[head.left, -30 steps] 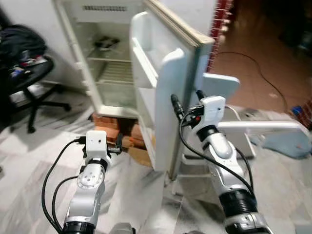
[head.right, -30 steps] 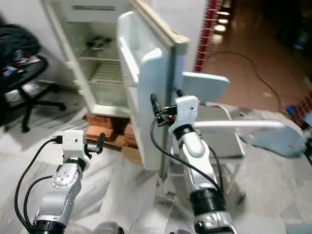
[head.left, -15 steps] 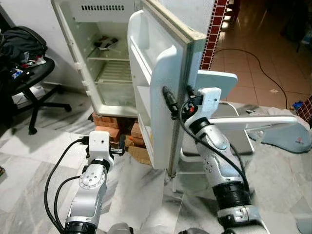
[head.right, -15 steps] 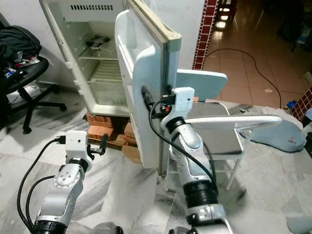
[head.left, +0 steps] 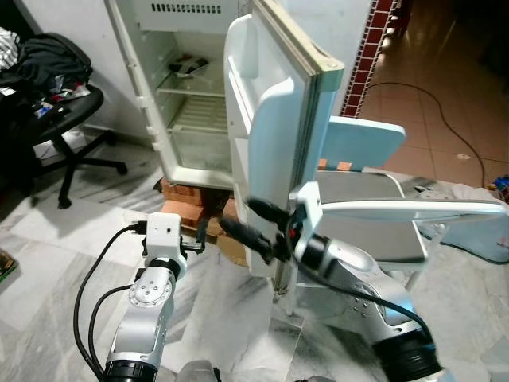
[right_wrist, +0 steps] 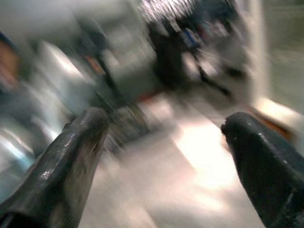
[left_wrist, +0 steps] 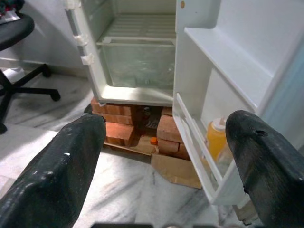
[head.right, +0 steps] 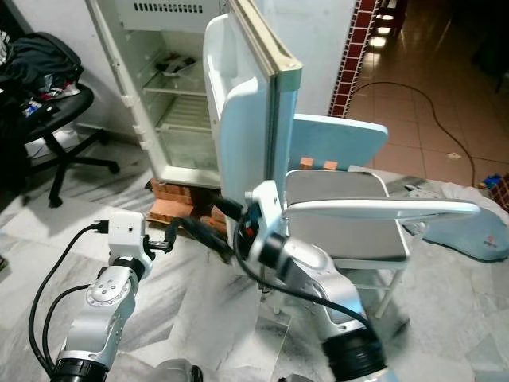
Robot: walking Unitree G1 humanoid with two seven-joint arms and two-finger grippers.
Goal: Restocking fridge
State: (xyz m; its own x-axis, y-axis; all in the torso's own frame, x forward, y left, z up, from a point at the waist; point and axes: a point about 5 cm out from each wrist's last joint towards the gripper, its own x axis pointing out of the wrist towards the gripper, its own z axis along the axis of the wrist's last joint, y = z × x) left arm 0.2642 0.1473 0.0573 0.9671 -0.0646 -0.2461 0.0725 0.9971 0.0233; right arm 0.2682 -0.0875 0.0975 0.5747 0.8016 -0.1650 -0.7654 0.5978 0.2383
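The white fridge [head.left: 191,119] stands open on bricks, its door [head.left: 270,135] swung out toward me. A dark item [head.left: 191,64] lies on its upper shelf. A yellow bottle [left_wrist: 216,137] stands in the door's lowest rack. My left gripper [head.left: 200,237] is open, held low and pointing at the fridge's base, with nothing between its fingers. My right gripper [head.left: 248,220] is open too, low in front of the door's free edge and pointing left, holding nothing. The right wrist view is blurred by motion, with both fingertips [right_wrist: 71,161] apart.
A black office chair [head.left: 60,119] piled with clothes stands at the left. A pale blue folding chair [head.left: 366,199] sits just right of the door, behind my right arm. Bricks [head.left: 187,195] and cardboard [left_wrist: 183,173] lie under the fridge. A cable [head.left: 445,119] crosses the tiled floor at the far right.
My right gripper has dropped from the door's edge and swung left, now low in front of the door. The left arm has held still. The camera has shifted slightly.
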